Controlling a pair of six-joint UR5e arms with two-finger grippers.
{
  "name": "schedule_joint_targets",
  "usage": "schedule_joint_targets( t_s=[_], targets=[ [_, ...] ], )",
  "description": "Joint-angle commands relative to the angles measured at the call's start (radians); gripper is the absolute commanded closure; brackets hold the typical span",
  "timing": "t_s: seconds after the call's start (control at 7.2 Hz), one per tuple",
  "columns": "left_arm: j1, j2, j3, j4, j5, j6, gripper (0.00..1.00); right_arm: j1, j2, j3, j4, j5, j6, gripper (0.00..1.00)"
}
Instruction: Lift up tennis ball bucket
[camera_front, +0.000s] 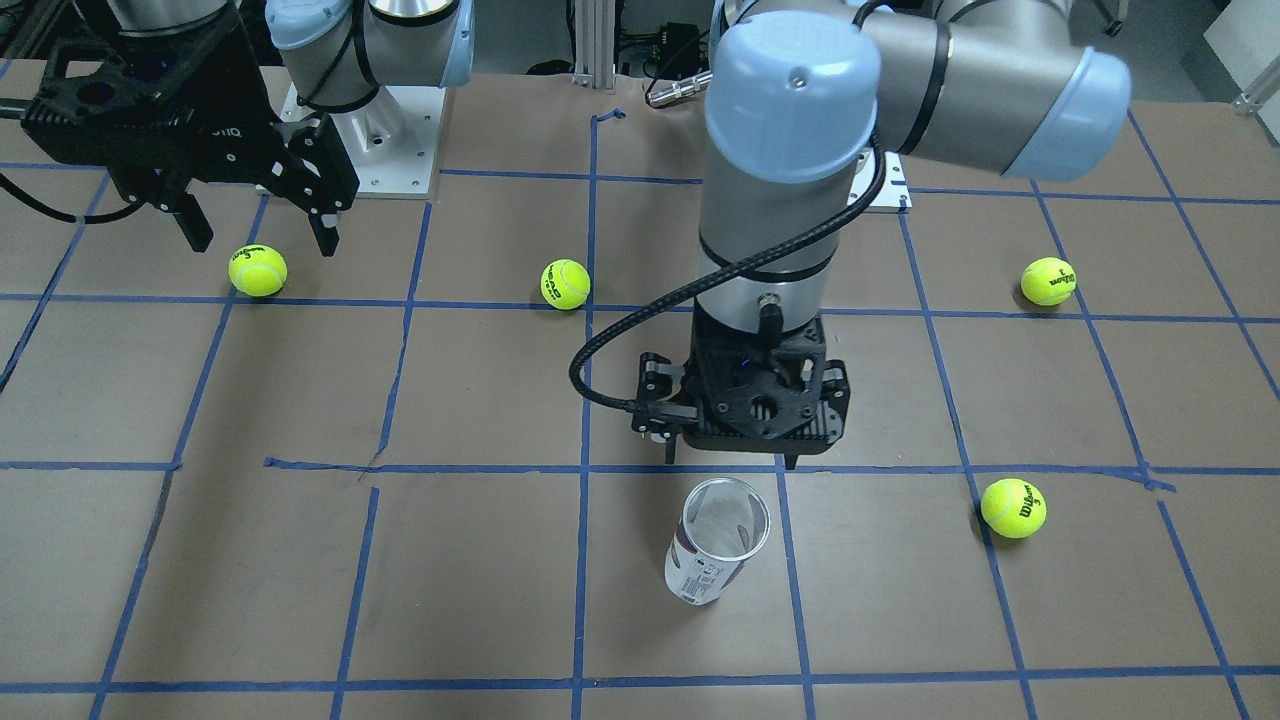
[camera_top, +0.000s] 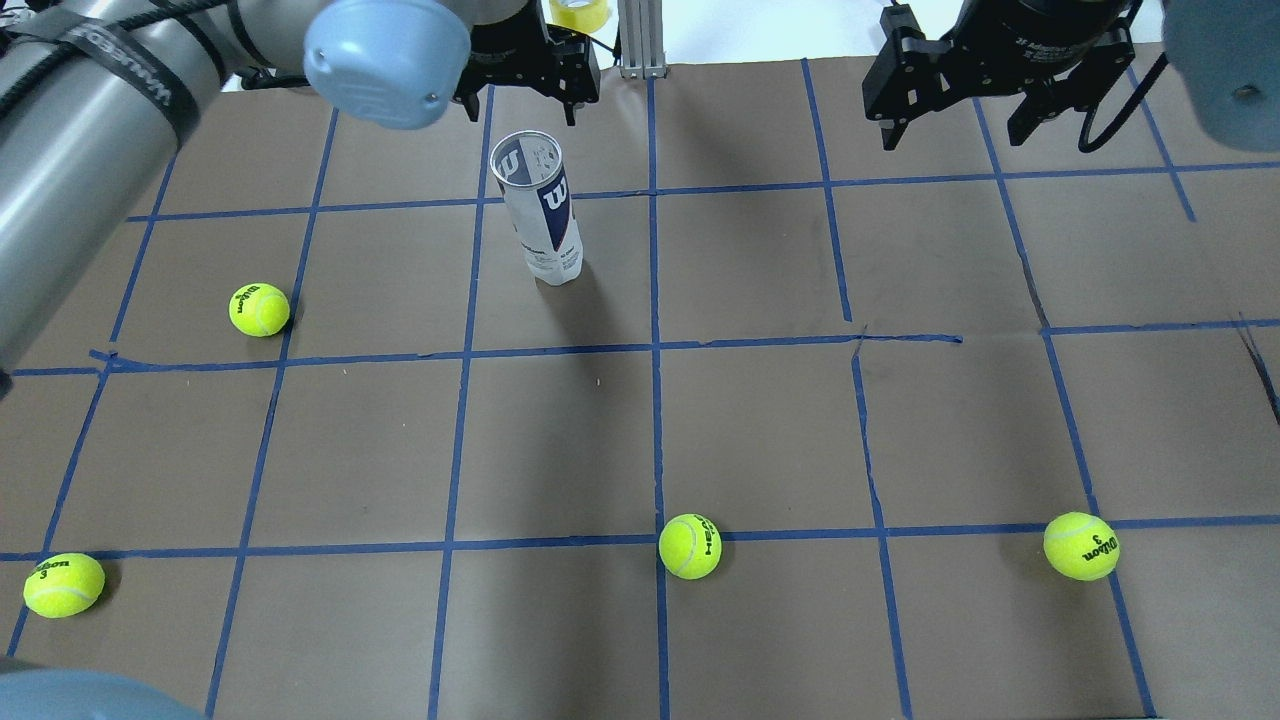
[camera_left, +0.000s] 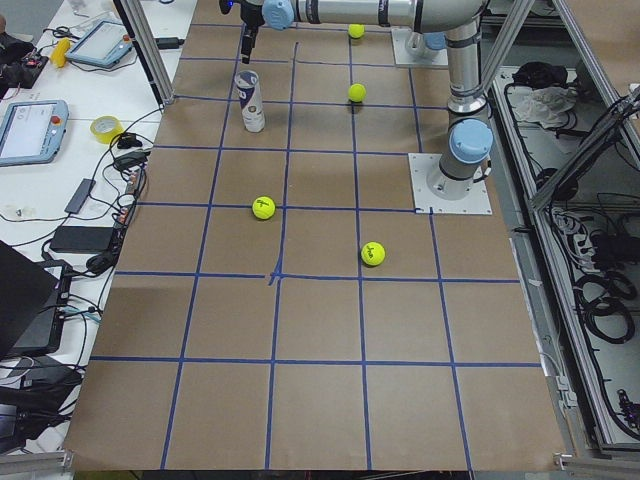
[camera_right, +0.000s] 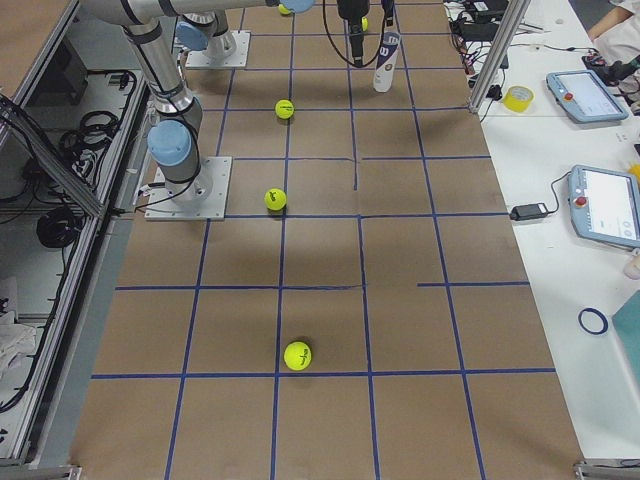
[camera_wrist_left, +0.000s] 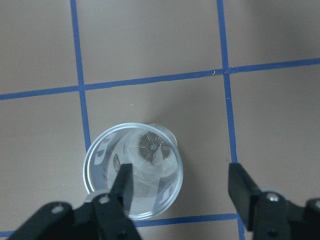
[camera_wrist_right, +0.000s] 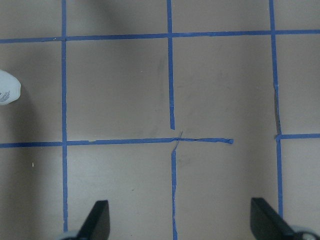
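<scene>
Left pincer (camera_wrist_left: 180, 171) hovers over tabletop (camera_wrist_left: 150, 40), fingers wide apart, nothing clamped. Tennis ball bucket (camera_wrist_left: 134, 172) stands upright, open mouth up, at 7 o'clock in my wrist view, one finger overlapping its rim. Right pincer (camera_wrist_right: 181, 215) also apart, empty, well away.

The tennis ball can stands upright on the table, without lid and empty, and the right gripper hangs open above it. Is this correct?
Not quite: the arm is wrong. It is the left gripper that hangs open above the tennis ball can, as the left wrist-mounted view shows. The right gripper is open too, but away from the can. The rest is correct.
</scene>
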Motion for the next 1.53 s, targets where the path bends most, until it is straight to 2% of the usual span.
schedule_joint_targets(
  t_s=[0.0,0.42,0.56,0.69,0.97,1.11,1.39],
  targets=[
    [0.119,0.080,0.010,-0.138,-0.043,0.072,0.00,0.000,-0.002,0.000,0.002,0.000,0.000,0.00],
    [0.304,0.213,-0.062,-0.296,-0.046,0.296,0.00,0.003,-0.002,0.000,-0.002,0.005,0.000,0.00],
    [0.327,0.256,-0.112,-0.302,-0.046,0.294,0.00,0.008,0.017,-0.052,-0.023,0.069,0.005,0.00],
    [0.323,0.278,-0.161,-0.287,-0.046,0.294,0.00,0.009,0.053,-0.095,-0.012,0.094,0.000,0.00],
    [0.318,0.315,-0.190,-0.268,-0.049,0.276,0.00,0.009,0.075,-0.144,-0.014,0.047,-0.009,0.00],
    [0.316,0.324,-0.191,-0.270,-0.051,0.278,0.00,0.000,0.077,-0.120,-0.014,-0.004,-0.018,0.00],
    [0.312,0.320,-0.193,-0.270,-0.054,0.278,0.00,0.003,0.078,-0.054,-0.025,-0.013,-0.006,0.00]
  ],
)
